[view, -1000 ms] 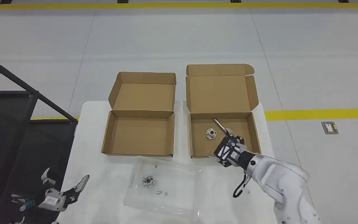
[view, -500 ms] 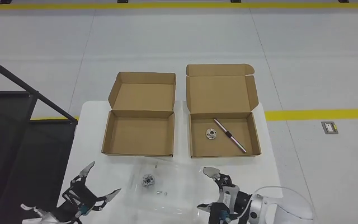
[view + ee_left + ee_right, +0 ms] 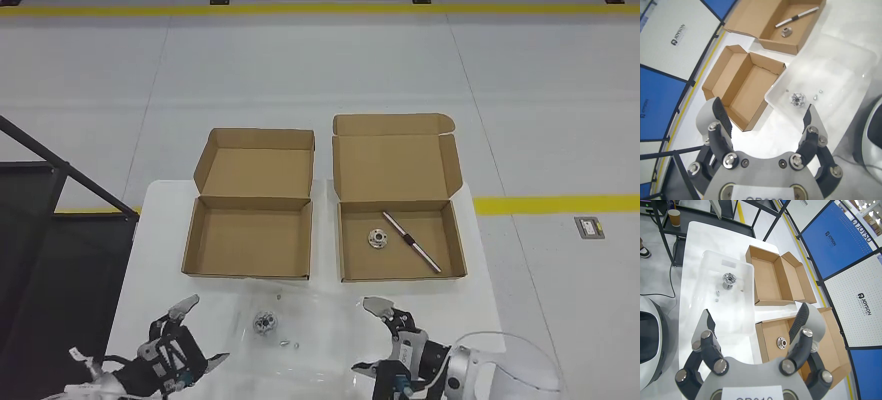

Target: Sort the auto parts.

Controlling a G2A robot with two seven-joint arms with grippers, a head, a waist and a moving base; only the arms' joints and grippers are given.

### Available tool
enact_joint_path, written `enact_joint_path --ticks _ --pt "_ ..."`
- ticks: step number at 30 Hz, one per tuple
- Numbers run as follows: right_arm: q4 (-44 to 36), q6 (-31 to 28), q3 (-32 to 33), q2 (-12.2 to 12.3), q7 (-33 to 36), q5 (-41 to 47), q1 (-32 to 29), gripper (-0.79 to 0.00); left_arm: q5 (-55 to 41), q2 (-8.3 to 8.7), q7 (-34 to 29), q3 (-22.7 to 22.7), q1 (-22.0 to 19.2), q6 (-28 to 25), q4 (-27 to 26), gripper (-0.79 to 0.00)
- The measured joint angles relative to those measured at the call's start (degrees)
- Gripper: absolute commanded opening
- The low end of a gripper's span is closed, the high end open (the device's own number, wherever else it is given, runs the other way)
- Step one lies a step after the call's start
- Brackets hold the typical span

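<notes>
**Between picks: the next part waits in the tray**

The left gripper and right gripper both hang spread wide, holding nothing, at the table's near edge. A silver spoked metal hub sits in the clear plastic tray beside tiny screws. A round metal flange and a thin steel rod already lie in the right-hand brown cardboard box. The next move is probably a descent over the hub — jaws straddling it squarely.

Both boxes are matt brown cardboard. The tray is clear glossy plastic; hub and rod are bright metal
</notes>
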Motion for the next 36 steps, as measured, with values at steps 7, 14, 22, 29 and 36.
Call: enact_joint_path --ticks 7,14,22,29,36 --pt "0.0 0.0 0.0 0.0 0.0 0.0 0.0 0.000 -8.2 3.76 -17.5 8.0 -6.8 -7.3 -0.2 0.000" --pt "0.0 0.0 0.0 0.0 0.0 0.0 0.0 0.000 -18.7 6.33 -34.1 13.1 -12.9 -7.3 -0.2 0.000" --pt "0.0 0.0 0.0 0.0 0.0 0.0 0.0 0.000 -18.5 6.38 -30.8 13.6 -12.4 -7.3 0.1 0.000" --pt "0.0 0.0 0.0 0.0 0.0 0.0 0.0 0.000 -20.3 8.30 -37.0 21.2 -16.2 -7.3 1.0 0.000" --pt "0.0 0.0 0.0 0.0 0.0 0.0 0.0 0.000 -17.4 11.19 -38.8 29.3 -22.3 -5.1 7.1 0.000"
